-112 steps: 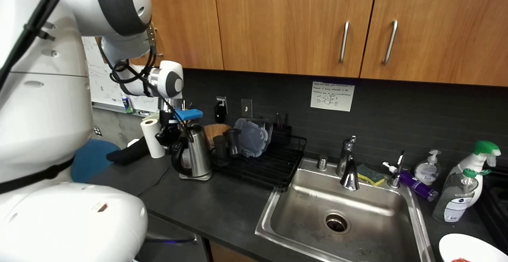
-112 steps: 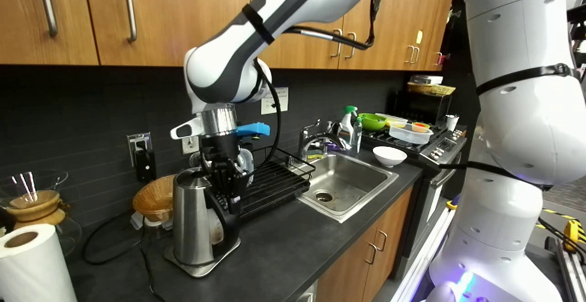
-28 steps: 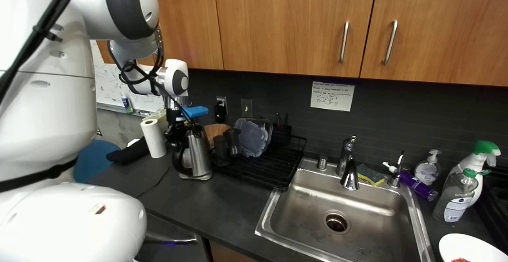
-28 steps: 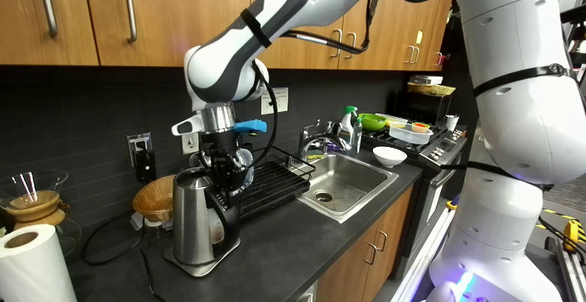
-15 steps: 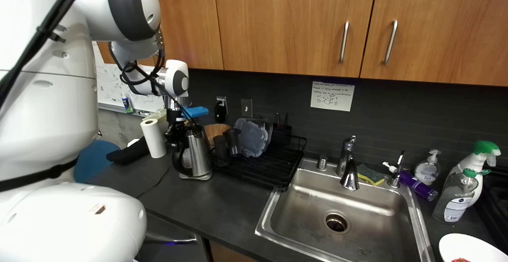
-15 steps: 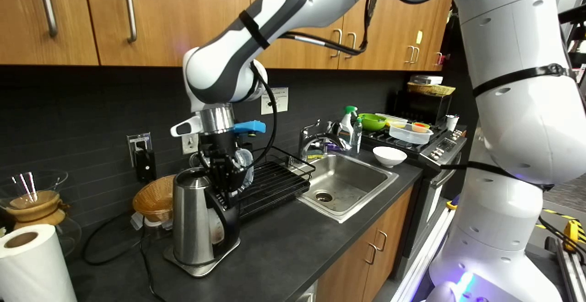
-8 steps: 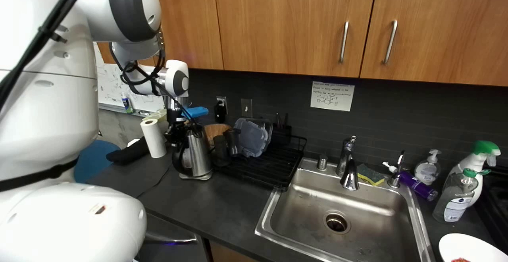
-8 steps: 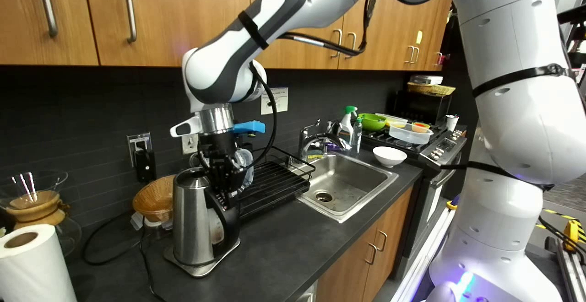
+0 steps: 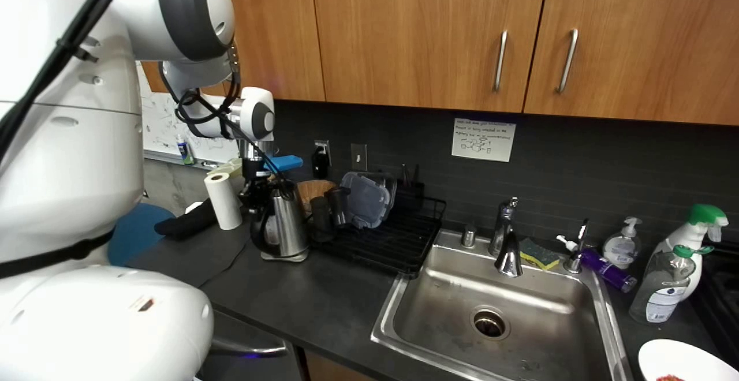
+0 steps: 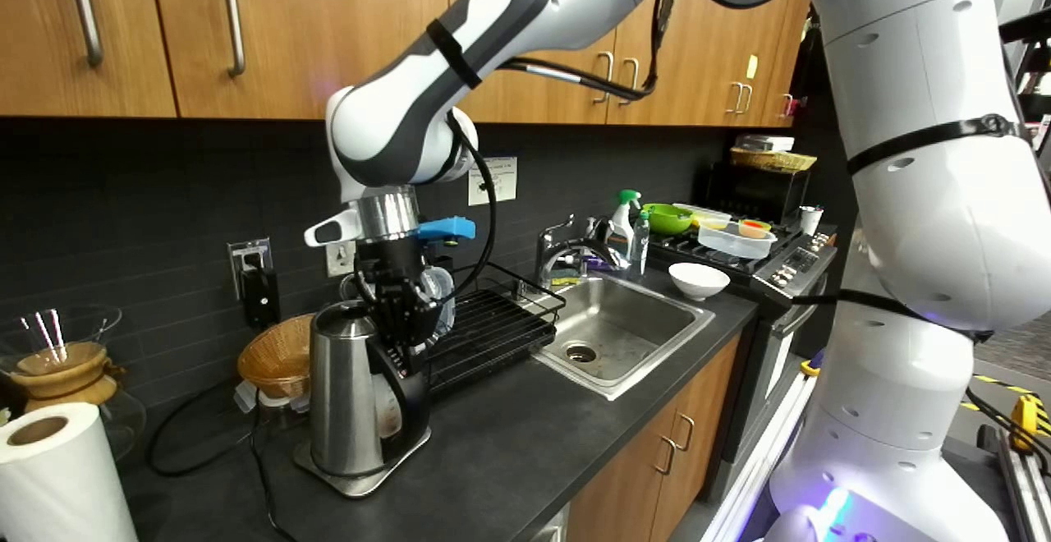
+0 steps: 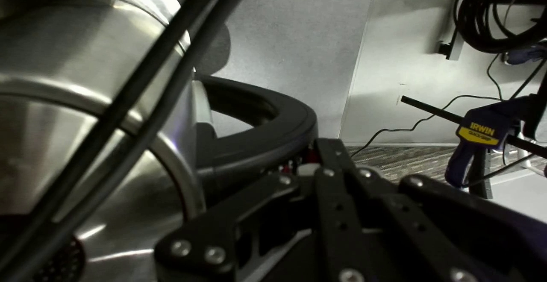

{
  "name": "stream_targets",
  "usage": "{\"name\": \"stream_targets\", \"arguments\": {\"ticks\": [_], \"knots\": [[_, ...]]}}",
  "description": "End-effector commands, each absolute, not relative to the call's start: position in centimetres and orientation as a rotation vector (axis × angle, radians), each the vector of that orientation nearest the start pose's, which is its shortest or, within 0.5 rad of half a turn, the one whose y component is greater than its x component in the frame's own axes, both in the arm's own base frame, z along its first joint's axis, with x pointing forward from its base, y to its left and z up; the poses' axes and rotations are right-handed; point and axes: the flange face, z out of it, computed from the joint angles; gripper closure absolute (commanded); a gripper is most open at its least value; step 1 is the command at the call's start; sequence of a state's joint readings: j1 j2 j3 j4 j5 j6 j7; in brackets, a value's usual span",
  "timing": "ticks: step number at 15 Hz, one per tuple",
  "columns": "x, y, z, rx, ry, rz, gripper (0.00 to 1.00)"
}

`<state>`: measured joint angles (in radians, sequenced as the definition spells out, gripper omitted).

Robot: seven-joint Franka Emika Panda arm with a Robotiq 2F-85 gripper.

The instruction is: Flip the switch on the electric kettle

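The electric kettle [image 9: 291, 225] stands upright on its base on the counter and shows in both exterior views [image 10: 339, 406]. In the wrist view its shiny steel body [image 11: 64, 47] fills the left, with the black handle [image 11: 295, 121] curving out. My gripper [image 10: 417, 345] points down at the top of the handle, close beside it; I cannot tell whether it touches. In the wrist view the gripper's fingers [image 11: 331, 145] come together at the tips, with nothing seen between them. The switch cannot be made out; the gripper and handle cover that area.
A white roll [image 9: 224, 202] stands near the kettle. A wicker basket [image 10: 279, 353] and a black dish rack [image 9: 375, 254] are behind and beside it. The sink [image 9: 390, 312] lies farther along the counter. Black cables [image 11: 141, 85] cross the wrist view over the kettle.
Since the oldest frames my gripper has shifted slightly toward the kettle, and its tips sit at about the same height by the handle. Over the last second almost nothing has moved.
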<state>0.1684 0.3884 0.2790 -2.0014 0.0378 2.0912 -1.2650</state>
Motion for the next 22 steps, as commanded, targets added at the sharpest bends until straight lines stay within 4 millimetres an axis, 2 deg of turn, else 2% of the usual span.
{"name": "stream_targets", "arguments": {"ticks": [1, 6, 10, 18, 22], "knots": [[50.7, 25.6, 26.2, 2.242, 2.507, -0.344, 1.0], [49.2, 27.0, 28.2, 2.233, 2.482, -0.301, 1.0], [48.7, 27.4, 29.5, 2.221, 2.477, -0.261, 1.0], [50.5, 24.4, 30.4, 2.353, 2.39, -0.207, 1.0], [50.6, 23.1, 31.3, 2.432, 2.348, -0.143, 1.0]]}}
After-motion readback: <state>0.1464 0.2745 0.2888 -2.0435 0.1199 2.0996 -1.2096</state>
